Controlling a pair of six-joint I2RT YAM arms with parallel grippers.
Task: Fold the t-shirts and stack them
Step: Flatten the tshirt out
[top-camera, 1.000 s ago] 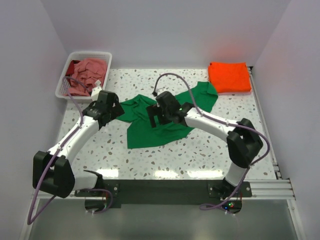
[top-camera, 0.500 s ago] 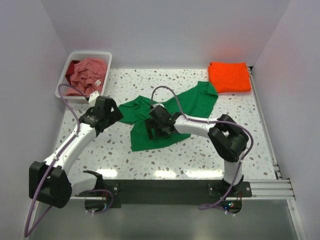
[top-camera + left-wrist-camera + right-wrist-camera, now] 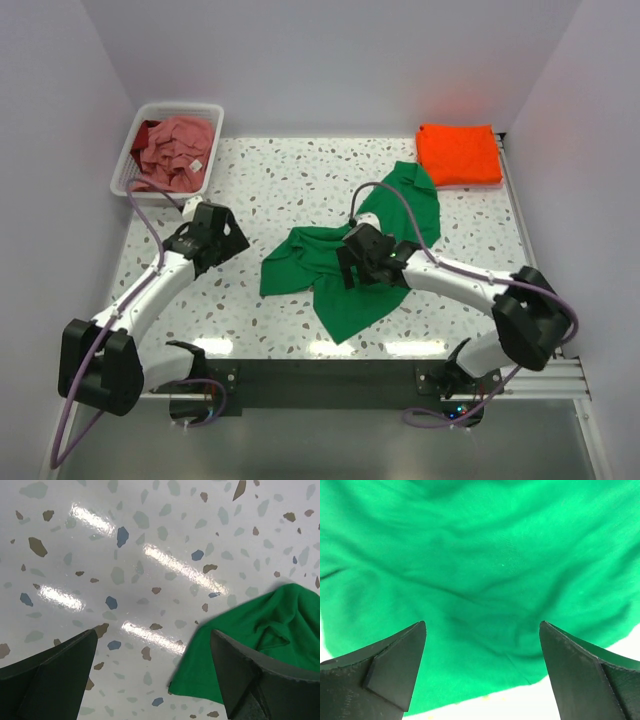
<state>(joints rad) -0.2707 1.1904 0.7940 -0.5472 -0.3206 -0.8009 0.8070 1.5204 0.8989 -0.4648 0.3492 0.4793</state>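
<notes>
A bright green t-shirt [image 3: 340, 270] lies crumpled in the middle of the table, stretching toward the back right. My right gripper [image 3: 350, 268] hovers over it, open, and green cloth [image 3: 485, 555] fills the space below its empty jaws [image 3: 482, 625]. My left gripper [image 3: 232, 240] is open just left of the shirt, above bare table, with the shirt's edge [image 3: 260, 625] under its right finger [image 3: 255, 680]. An orange t-shirt [image 3: 458, 152] sits folded at the back right. A pink t-shirt [image 3: 178, 148] is bunched in the basket.
The white slatted basket [image 3: 170, 107] stands at the back left corner and also holds a dark red cloth [image 3: 146, 130]. A thin pink edge [image 3: 480, 185] shows under the orange shirt. Walls close in the left, back and right sides.
The green shirt has been dragged toward the near edge and to the right and has changed shape. My right gripper moved nearer and rightward with it. The left gripper barely shifted.
</notes>
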